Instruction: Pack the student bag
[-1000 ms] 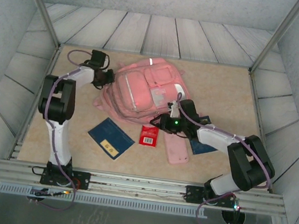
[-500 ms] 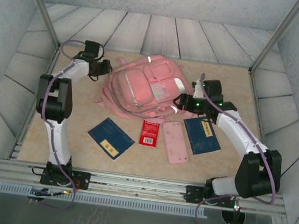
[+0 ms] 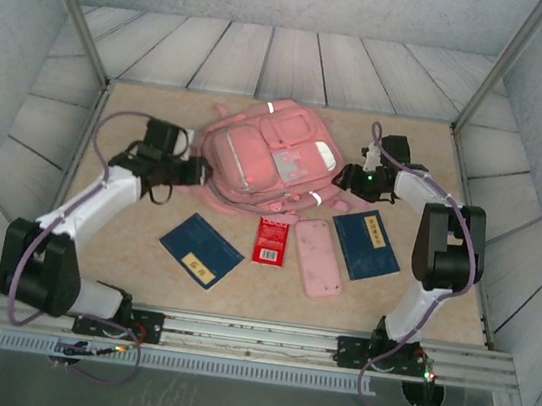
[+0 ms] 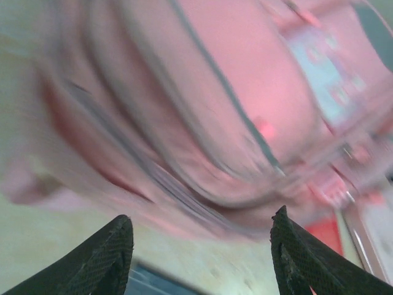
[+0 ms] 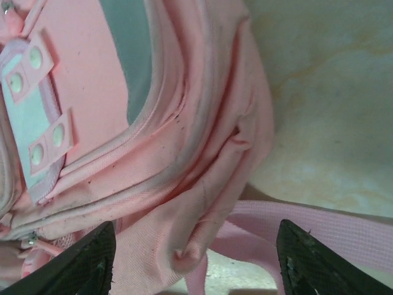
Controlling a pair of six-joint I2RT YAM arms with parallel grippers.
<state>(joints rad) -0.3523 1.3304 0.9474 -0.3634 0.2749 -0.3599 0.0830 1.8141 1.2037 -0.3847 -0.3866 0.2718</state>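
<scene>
Now the bag (image 3: 262, 156) lies flat on the tabletop (image 3: 143, 104), the left hand (image 3: 194, 173) and right hand (image 3: 343, 179) flanking it, both spread apart and empty. Closing on loose fabric or a strap (image 5: 319, 224) could drag the bag askew.

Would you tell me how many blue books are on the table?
2. One blue book lies left of the red packet; the other, right of the pencil case. The student bag may hide more.
</scene>
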